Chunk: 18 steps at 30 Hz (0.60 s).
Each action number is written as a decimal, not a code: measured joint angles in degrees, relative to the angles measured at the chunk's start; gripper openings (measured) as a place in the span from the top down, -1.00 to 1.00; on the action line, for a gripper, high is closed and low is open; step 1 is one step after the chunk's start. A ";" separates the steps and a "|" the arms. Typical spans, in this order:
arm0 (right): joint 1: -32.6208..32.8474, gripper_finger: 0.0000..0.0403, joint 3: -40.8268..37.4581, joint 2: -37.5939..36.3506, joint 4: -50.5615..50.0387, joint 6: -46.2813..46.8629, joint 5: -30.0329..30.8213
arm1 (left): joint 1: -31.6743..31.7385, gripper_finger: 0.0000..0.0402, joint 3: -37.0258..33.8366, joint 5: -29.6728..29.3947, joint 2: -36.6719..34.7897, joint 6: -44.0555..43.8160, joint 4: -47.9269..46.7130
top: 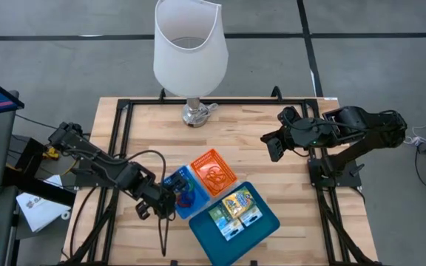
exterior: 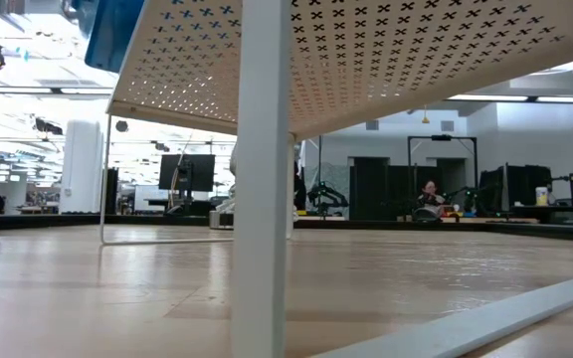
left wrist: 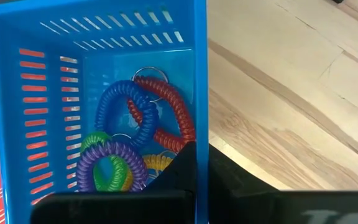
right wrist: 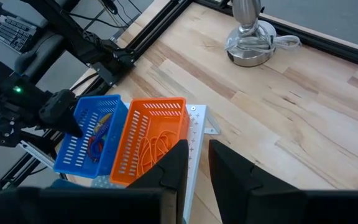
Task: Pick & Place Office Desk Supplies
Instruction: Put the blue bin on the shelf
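Nearest the lower edge of the high view, a blue tray [top: 268,222] is sitting on the counter [top: 272,140] with two small printed boxes [top: 235,211] lying in it side by side. Just up and left of the tray an orange basket [top: 214,171] is holding thin orange rubber bands, and a blue basket [top: 181,191] is touching its left side.

The left gripper [top: 170,199] is hanging at the blue basket's left rim, in the lower middle of the frame, its jaws closed on the basket's wall. In the left wrist view the coiled key rings [left wrist: 138,140], blue, red, green, purple and yellow, are lying heaped in the basket's bottom. The step in hand is probably setting this basket down beside the orange one.

The right gripper [top: 275,145] is waiting well apart, right of centre over bare wood, aimed toward the baskets. Its jaws are standing slightly apart and, as far as its wrist view shows, holding nothing.

At the far edge, top centre, a white lamp [top: 189,52] is standing on its metal foot.

No loose supplies are showing on the wood, so the sorting looks nearly finished. The next move is likely calling for the left arm to let go and lift straight up, clear of the rim, without snagging the basket wall.
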 joint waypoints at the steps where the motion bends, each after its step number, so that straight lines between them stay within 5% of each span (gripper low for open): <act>1: 0.00 0.69 0.00 0.00 0.00 0.00 0.00 | 0.03 0.99 0.00 -0.04 0.00 0.14 0.00; 9: 0.00 0.69 0.00 0.00 0.00 -0.11 -0.02 | 0.17 0.94 -0.03 -1.67 -0.61 0.23 0.61; 18: 0.00 0.69 0.00 0.00 -0.22 -0.18 -0.28 | 0.21 0.60 -0.04 -2.39 -0.79 -0.09 1.13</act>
